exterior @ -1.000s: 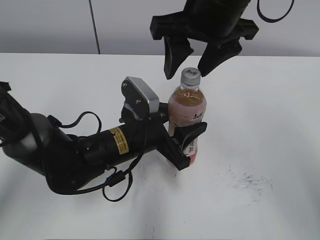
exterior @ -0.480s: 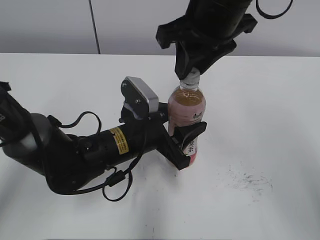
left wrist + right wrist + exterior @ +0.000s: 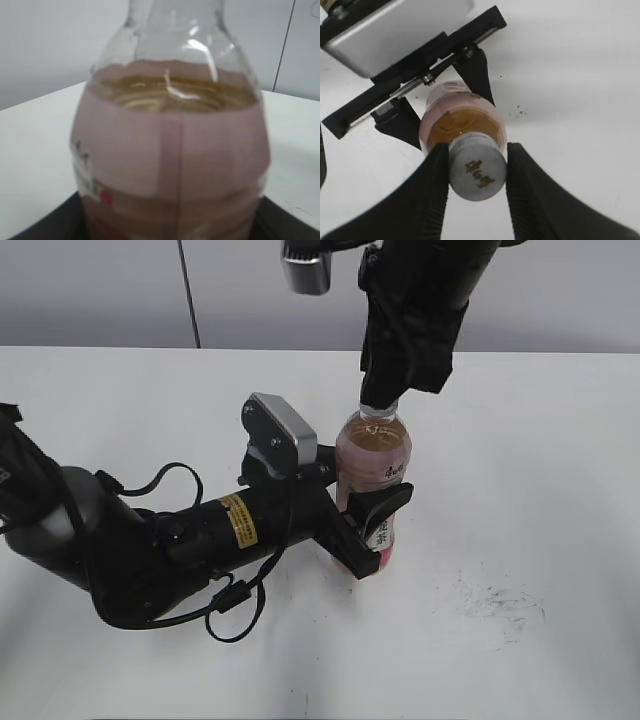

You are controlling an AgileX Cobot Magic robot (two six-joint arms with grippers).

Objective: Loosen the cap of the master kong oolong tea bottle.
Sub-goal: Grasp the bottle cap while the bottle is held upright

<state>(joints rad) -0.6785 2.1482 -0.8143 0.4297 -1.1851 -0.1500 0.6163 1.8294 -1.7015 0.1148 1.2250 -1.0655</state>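
The master kong oolong tea bottle [image 3: 374, 455] stands upright on the white table, amber tea behind a pink-and-white label. It fills the left wrist view [image 3: 170, 150] and shows from above in the right wrist view [image 3: 440, 120]. My left gripper [image 3: 365, 530] is shut on the bottle's lower body from the left. My right gripper [image 3: 385, 390] comes down from above and is shut on the cap [image 3: 477, 172], a grey round cap with a dark logo, held between both black fingers [image 3: 476, 175]. In the exterior view the cap is hidden by the right fingers.
The white table [image 3: 520, 500] has dark smudges [image 3: 495, 602] at the front right. The left arm's body and cable [image 3: 150, 540] lie across the left half of the table. A grey wall rises behind.
My right gripper stayed over the bottle top, closed from wide open onto the cap, and has rotated about it. The left gripper and bottle have stayed in place.
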